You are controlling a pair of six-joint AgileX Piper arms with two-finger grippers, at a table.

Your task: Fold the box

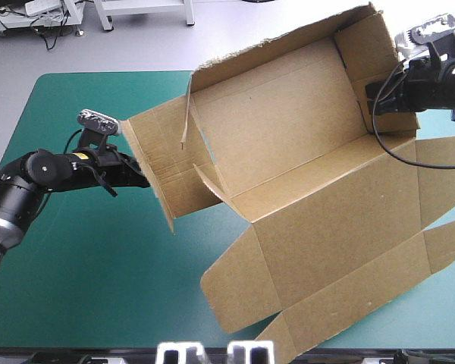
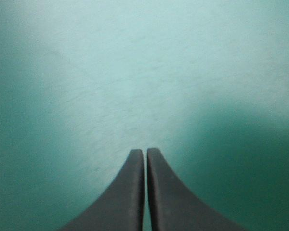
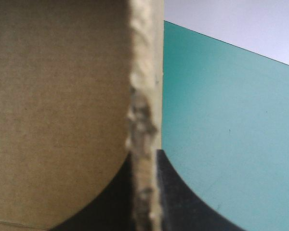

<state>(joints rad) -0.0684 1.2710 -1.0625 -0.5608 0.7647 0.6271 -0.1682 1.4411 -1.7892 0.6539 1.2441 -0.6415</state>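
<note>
Overhead, the right jaws are seen clamped on the far right end wall of the box [image 1: 288,144], while the left jaws are pointed at the box's left end flap. Their gap cannot be judged from this view. The box is spread across the middle and right of the bench [image 1: 61,265]. It is cut from brown corrugated board, with its long back wall and both end walls raised. A wide lid panel with rounded tuck flaps is laid out toward the near right corner. Creases and rough cut edges are visible along the flaps. The left arm [image 1: 45,171] is stretched low across the teal-green cover from the left edge, and the right arm [image 1: 440,83] is brought in from the right at the far side.

Along the left wrist, the left jaws are shown all but shut, with only a thin slit left between the two curved black fingers [image 2: 130,192] and nothing held. Only the smooth teal-green cover [image 2: 62,72] is seen ahead of them.

Along the right wrist, the right jaws are pinched on a sheet of the box [image 3: 58,96], whose ragged, frayed edge is gripped between the black fingers [image 3: 178,192]. The board's faint ribbed grain is shown on one side, and the teal-green cover [image 3: 231,125] on the other.
</note>
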